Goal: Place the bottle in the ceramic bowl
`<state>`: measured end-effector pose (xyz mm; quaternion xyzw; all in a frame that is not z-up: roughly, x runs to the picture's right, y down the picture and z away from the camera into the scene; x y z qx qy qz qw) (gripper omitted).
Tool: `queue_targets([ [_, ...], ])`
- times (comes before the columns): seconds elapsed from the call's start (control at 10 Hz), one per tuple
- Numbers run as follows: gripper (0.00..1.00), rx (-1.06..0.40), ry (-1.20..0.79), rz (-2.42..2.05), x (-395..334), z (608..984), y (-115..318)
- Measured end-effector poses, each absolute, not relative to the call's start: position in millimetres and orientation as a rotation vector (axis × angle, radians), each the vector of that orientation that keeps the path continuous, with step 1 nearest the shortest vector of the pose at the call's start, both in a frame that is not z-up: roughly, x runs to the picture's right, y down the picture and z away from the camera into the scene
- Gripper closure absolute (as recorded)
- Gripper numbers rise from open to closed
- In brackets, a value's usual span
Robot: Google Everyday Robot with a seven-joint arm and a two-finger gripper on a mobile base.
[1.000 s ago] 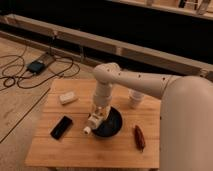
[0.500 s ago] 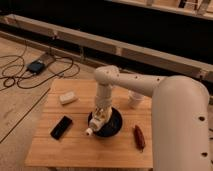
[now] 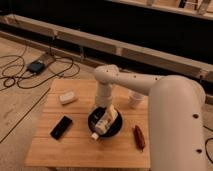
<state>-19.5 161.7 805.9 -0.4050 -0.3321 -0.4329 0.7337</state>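
Note:
The ceramic bowl (image 3: pixel 118 128), round and glossy black, stands in the middle of the wooden table (image 3: pixel 80 150). The small cream bottle (image 3: pixel 103 123) lies tilted in the bowl, with its white cap end (image 3: pixel 95 135) over the bowl's front-left rim. My gripper (image 3: pixel 109 113) reaches down at a tilt over the bowl, right at the upper end of the bottle. The arm hides the back of the bowl.
A cream rectangular block (image 3: pixel 67 97) lies at the table's back left. A black flat object (image 3: pixel 61 127) lies left of the bowl. A white cup (image 3: pixel 135 100) stands behind the arm, and a reddish-brown object (image 3: pixel 139 137) lies to the right. Cables (image 3: pixel 30 75) run across the floor at left.
The bottle has come down and slightly right, from the bowl's left rim into the bowl. The gripper has lowered with it.

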Motion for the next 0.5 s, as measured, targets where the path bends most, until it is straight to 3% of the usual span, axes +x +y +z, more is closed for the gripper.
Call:
queue_targets([
  [0.5, 0.2, -0.867, -0.747, -0.938, -22.1, 808.0, 156.1],
])
